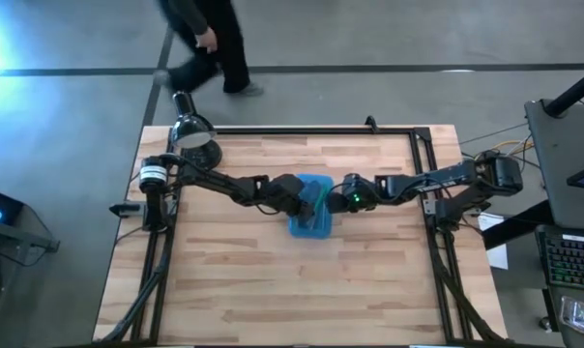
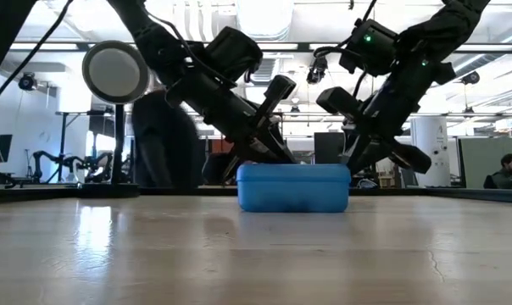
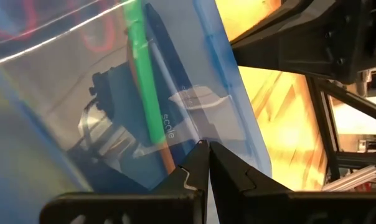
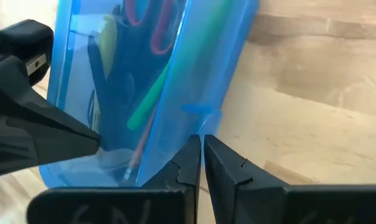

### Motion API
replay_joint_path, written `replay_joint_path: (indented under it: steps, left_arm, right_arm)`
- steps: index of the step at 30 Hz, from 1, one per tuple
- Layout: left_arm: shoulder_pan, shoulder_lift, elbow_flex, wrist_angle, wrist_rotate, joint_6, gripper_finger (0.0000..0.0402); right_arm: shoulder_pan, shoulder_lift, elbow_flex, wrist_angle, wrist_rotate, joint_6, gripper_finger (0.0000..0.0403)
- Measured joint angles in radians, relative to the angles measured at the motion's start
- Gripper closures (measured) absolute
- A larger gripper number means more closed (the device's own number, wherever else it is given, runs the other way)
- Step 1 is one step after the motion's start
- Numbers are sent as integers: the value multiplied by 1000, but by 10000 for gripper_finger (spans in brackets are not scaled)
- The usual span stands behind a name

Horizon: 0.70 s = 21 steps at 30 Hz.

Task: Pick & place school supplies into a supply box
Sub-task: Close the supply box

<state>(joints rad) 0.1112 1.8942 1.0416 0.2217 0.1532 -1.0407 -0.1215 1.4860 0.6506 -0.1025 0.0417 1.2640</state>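
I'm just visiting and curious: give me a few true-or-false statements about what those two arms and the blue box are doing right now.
1. The blue pencil case sits near the middle of the wooden table. True.
2. The left gripper and right gripper are wide open. False: both are shut, tips at the case.
3. A green pen and red-handled scissors show through the case's plastic. True.
4. The black desk lamp lies in the case. False: it stands at the table's far left corner.
5. Pens lie scattered on the table. False: none show outside the case.
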Motion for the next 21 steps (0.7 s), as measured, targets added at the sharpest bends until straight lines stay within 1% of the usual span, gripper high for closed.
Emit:
replay_joint_path:
  steps: [5, 11, 13, 17, 21]
  left_arm:
    - [0, 1, 22, -40, -1, 34, 401]
    - [0, 1, 18, -46, -2, 42, 401]
    - [0, 1, 19, -49, -5, 43, 401]
    - [0, 0, 20, -53, -5, 43, 401]
    - [0, 0, 21, -56, -5, 48, 401]
  right_arm:
    - [0, 15, -5, -11, 11, -7, 390]
    - [0, 52, -4, 31, 10, -2, 390]
    - [1, 52, 2, 3, 10, -3, 390]
    - [2, 27, 6, -118, 35, -7, 390]
    - [2, -9, 8, -105, 45, -14, 390]
